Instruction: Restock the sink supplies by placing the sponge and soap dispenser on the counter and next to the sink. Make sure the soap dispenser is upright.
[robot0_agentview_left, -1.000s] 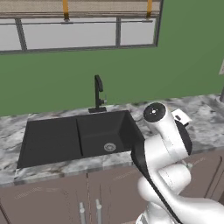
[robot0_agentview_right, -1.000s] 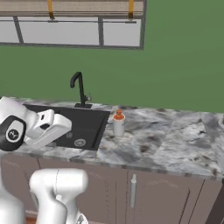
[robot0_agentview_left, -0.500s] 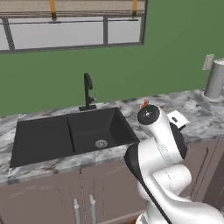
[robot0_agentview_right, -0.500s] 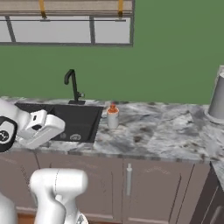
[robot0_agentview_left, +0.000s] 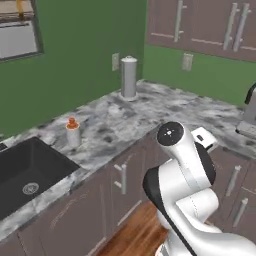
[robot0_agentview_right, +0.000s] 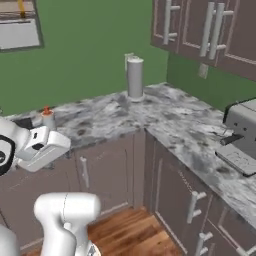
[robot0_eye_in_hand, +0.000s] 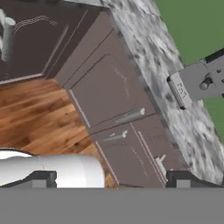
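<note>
The pincer (robot0_eye_in_hand: 109, 177) is spread wide with nothing in it, pointed at the lower cabinets (robot0_eye_in_hand: 118, 109) and wood floor (robot0_eye_in_hand: 30, 113), probably because the arm is tucked in for travel. The soap bottle (robot0_agentview_left: 73, 132) already stands upright on the bench (robot0_agentview_left: 130, 117), just off the sink (robot0_agentview_left: 25, 170) at about 2 o'clock, so that half looks done. No sponge can be made out here, so it likely gets fetched next.
</note>
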